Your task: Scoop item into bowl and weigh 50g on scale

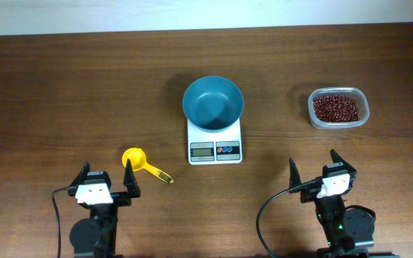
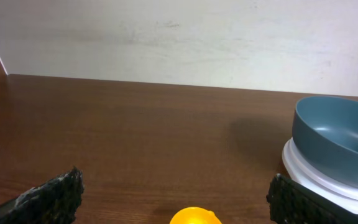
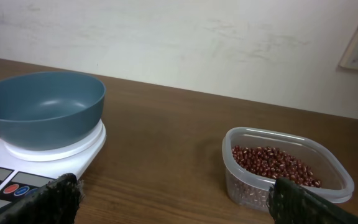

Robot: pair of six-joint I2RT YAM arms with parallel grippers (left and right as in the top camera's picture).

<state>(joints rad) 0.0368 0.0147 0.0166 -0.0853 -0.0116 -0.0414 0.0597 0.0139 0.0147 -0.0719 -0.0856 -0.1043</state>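
The teal-blue bowl [image 1: 213, 102] stands empty on the white scale [image 1: 215, 150] at the table's middle; both also show in the right wrist view, bowl [image 3: 42, 109] on scale [image 3: 17, 171], and in the left wrist view, bowl [image 2: 344, 140]. The red-brown beans [image 1: 335, 108] fill a clear plastic tub [image 1: 362, 115] at the right, also in the right wrist view [image 3: 272, 165]. A yellow scoop [image 1: 136, 158] lies left of the scale, just ahead of my left gripper [image 1: 108, 174], which is open and empty. My right gripper [image 1: 313, 165] is open and empty near the front edge.
The yellow scoop's bowl [image 2: 194, 217] shows at the bottom edge of the left wrist view between the fingers. A pale wall runs behind the table's far edge. A black cable [image 1: 264, 208] curls beside the right arm's base.
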